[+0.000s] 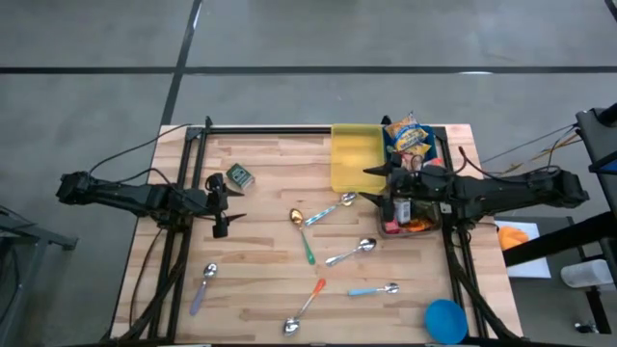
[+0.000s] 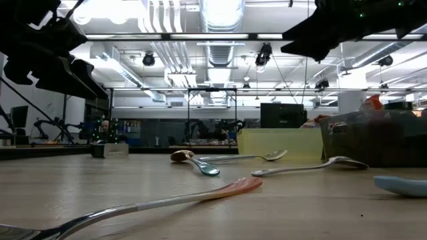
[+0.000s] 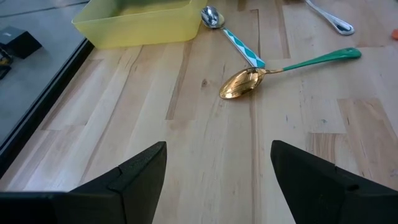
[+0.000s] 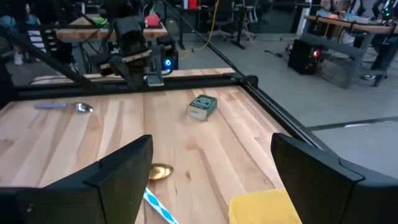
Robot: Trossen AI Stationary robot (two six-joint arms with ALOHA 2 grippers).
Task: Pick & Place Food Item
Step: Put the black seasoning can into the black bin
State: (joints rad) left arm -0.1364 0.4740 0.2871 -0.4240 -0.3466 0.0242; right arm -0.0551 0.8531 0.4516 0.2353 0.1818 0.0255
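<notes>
Your left pincer (image 1: 228,205) hangs over the worktop (image 1: 270,280) at its left side, fingers spread wide, nothing between them. Your right pincer (image 1: 371,183) sits by the yellow tray (image 1: 355,159), also wide and empty.

Small green tin (image 1: 240,177) lies near the back left, just beyond the left pincer; its label print is too small to read. Yellow snack bag (image 1: 408,135) stands in the dark bin (image 1: 390,228) at the right; its lettering is unreadable too.

Gold spoon with green handle (image 3: 280,68) lies mid-worktop, touching a striped-handle spoon (image 3: 233,38). Blue bowl (image 1: 445,319) rests at the front right corner.
</notes>
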